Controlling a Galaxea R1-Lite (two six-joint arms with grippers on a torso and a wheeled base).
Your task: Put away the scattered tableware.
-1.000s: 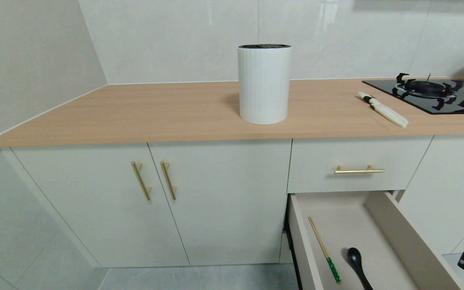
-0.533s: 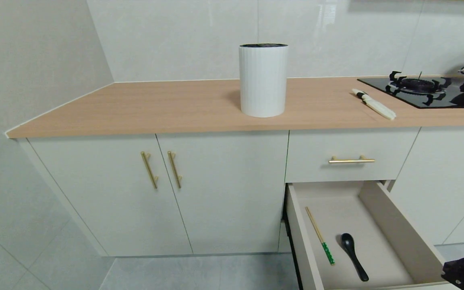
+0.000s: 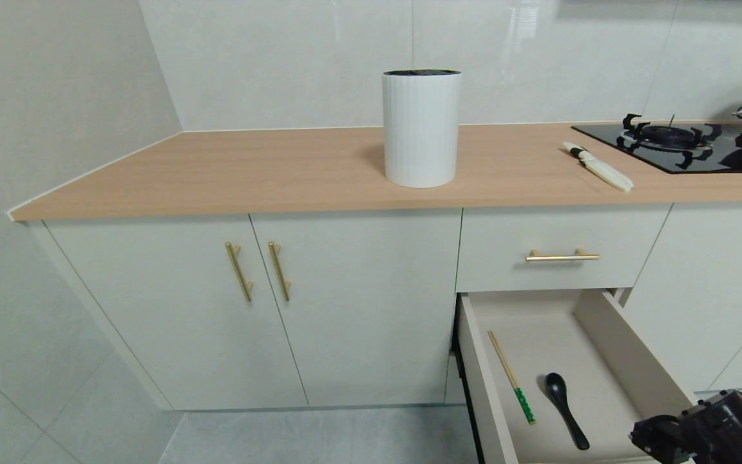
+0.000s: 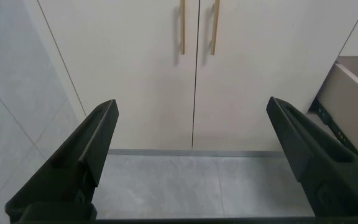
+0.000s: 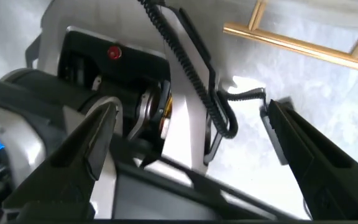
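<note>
A cream-handled knife (image 3: 598,167) lies on the wooden countertop (image 3: 248,171) between a white ribbed utensil holder (image 3: 421,129) and the stove. Below, the lower drawer (image 3: 628,361) stands pulled out, with chopsticks (image 3: 511,377) and a black spoon (image 3: 565,401) lying inside. My right arm (image 3: 709,433) is low by the drawer's front right corner. My right gripper (image 5: 190,109) is open and holds nothing, with a gold handle (image 5: 297,42) beyond it. My left gripper (image 4: 191,106) is open and empty, facing the cabinet doors (image 4: 197,68) just above the floor.
A black gas stove (image 3: 686,145) with a pot at its edge fills the counter's right end. A shut drawer with a gold handle (image 3: 562,257) sits above the open one. Two cabinet doors with gold handles (image 3: 258,272) stand left of it. Grey tiled floor (image 3: 319,438) lies below.
The head camera pulled back over the first half second, then held still. My right arm has moved left and down, toward the open drawer's front corner.
</note>
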